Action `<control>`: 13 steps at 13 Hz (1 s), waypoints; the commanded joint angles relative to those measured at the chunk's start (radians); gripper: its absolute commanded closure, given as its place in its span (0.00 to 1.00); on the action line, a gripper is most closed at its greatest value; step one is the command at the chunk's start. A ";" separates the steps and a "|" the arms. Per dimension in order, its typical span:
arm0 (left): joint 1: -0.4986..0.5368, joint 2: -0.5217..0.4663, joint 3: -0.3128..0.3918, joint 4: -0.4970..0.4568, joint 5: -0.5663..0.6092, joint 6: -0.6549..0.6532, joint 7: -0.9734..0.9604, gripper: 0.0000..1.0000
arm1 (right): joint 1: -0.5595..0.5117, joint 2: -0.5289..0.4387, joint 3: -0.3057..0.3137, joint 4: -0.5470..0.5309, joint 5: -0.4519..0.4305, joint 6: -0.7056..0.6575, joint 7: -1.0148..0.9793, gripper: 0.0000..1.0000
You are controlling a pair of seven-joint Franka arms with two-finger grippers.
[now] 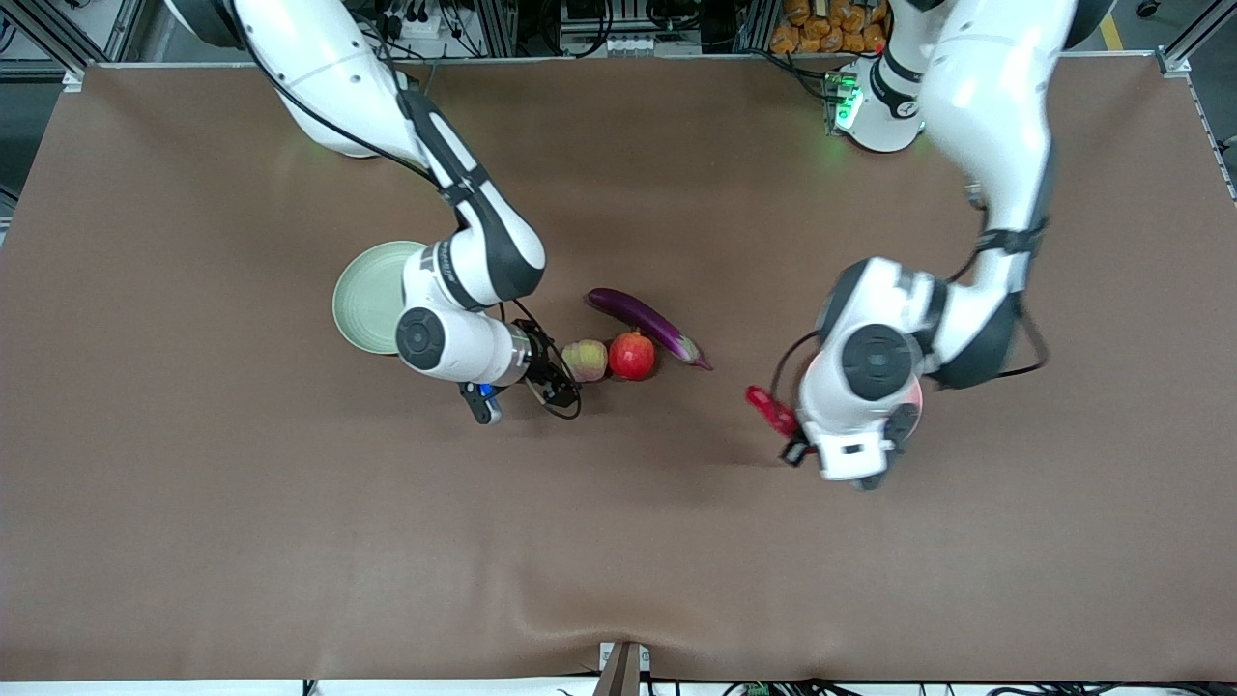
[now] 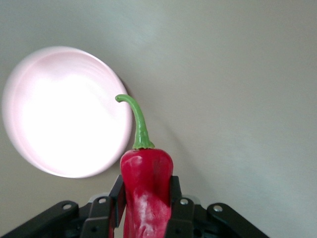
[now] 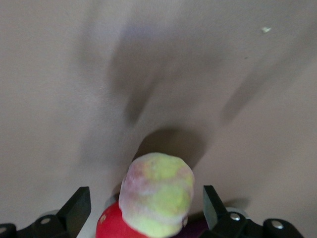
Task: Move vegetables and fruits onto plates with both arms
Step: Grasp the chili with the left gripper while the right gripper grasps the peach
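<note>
L gripper point(image 2: 146, 210): closed on red chili pepper point(image 2: 146, 191), fingers point(image 2: 117, 201) clamped on both sides of the pod, green stem pointing away from the wrist; held up in the air next to the pale pink plate point(image 2: 29, 134). In front view the chili point(image 1: 770, 409) sticks out from under the L wrist toward the table centre, and only a sliver of the pink plate point(image 1: 915, 398) shows beneath the arm. R gripper point(image 3: 146, 208): jaws spread wide, one finger each side of the peach point(image 3: 157, 193), no contact visible; the peach sits between the open fingers with the pomegranate point(image 3: 113, 223) touching it. Front view: R gripper point(image 1: 551, 372) still above the table, right beside the peach point(image 1: 585, 360); pomegranate point(image 1: 631, 356) touches the peach on the side toward the L arm's end; purple eggplant point(image 1: 646, 324) lies at an angle just beside the pomegranate, slightly farther from the front cam, stem end toward the L arm's end. Pale green plate point(image 1: 362, 295) lies toward the R arm's end, partly covered by the R arm's wrist, nothing seen on its visible part. All on a brown table cover point(image 1: 618, 541).
</note>
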 commanded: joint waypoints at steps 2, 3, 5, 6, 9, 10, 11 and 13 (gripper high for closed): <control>0.068 -0.152 -0.013 -0.201 0.059 0.001 0.064 1.00 | 0.061 0.044 -0.011 0.010 -0.016 0.076 0.072 0.00; 0.089 -0.221 -0.015 -0.308 0.070 0.056 0.087 1.00 | 0.078 0.062 -0.011 0.013 -0.016 0.107 0.106 0.00; 0.131 -0.335 -0.015 -0.483 0.070 0.164 0.183 1.00 | 0.113 0.076 -0.014 0.012 -0.021 0.141 0.135 0.08; 0.155 -0.343 -0.015 -0.498 0.076 0.169 0.242 1.00 | 0.107 0.076 -0.012 0.013 -0.053 0.132 0.120 0.72; 0.218 -0.327 -0.015 -0.498 0.105 0.169 0.415 1.00 | 0.072 0.056 -0.015 0.018 -0.096 0.057 0.101 1.00; 0.217 -0.327 -0.015 -0.495 0.105 0.167 0.438 1.00 | 0.026 0.041 -0.015 0.026 -0.102 -0.020 0.085 1.00; 0.212 -0.326 -0.015 -0.490 0.106 0.166 0.452 1.00 | -0.017 0.023 -0.015 0.049 -0.116 -0.127 0.025 1.00; 0.217 -0.318 -0.015 -0.487 0.109 0.166 0.492 1.00 | -0.110 -0.003 -0.026 0.110 -0.126 -0.384 -0.102 1.00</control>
